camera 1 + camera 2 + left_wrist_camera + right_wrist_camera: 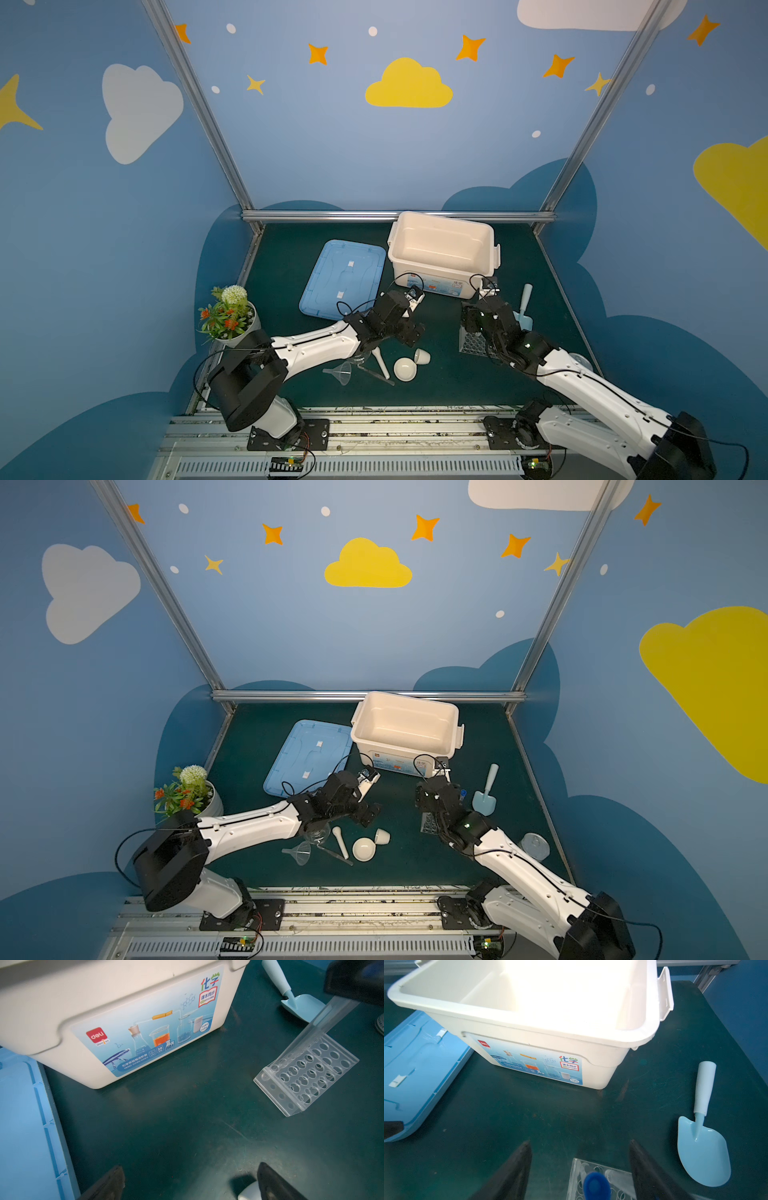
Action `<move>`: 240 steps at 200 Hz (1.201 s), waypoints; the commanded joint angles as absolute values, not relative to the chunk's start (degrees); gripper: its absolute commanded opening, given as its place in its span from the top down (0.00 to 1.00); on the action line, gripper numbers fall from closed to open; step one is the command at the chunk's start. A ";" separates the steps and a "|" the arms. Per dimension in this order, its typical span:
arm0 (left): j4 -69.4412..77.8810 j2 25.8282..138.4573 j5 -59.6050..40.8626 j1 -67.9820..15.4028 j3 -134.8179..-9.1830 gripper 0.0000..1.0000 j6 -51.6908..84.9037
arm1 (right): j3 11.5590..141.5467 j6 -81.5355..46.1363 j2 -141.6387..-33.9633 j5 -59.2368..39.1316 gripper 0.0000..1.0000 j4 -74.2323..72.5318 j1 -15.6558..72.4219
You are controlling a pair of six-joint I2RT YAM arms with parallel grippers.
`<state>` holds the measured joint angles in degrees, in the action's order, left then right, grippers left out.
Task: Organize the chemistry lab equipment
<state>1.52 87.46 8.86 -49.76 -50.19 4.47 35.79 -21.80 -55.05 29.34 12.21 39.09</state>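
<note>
Blue-capped test tube [597,1186] stands nearest the right wrist camera, apparently seated in the clear holed rack [578,1167] so that it stays upright; the right gripper [579,1142] brackets it with jaws spread wide, touching neither cap nor rack. Near the rack lies a pale blue scoop [704,1147]. Beyond stands the open white box [124,1001], empty as far as visible and presumably the equipment's destination, its blue lid [343,280] laid flat alongside. The left gripper [191,1166], jaws fully parted and empty, hovers before the box; near its arm wait bowl [405,369], cup [422,356], pestle [381,365] and funnel [341,371], well apart from the rack, none yet boxed.
</note>
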 commanded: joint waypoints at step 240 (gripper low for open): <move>-19.23 72.97 26.65 -45.97 -47.06 0.00 15.54 | 48.22 -20.13 -57.74 20.14 0.17 14.24 36.68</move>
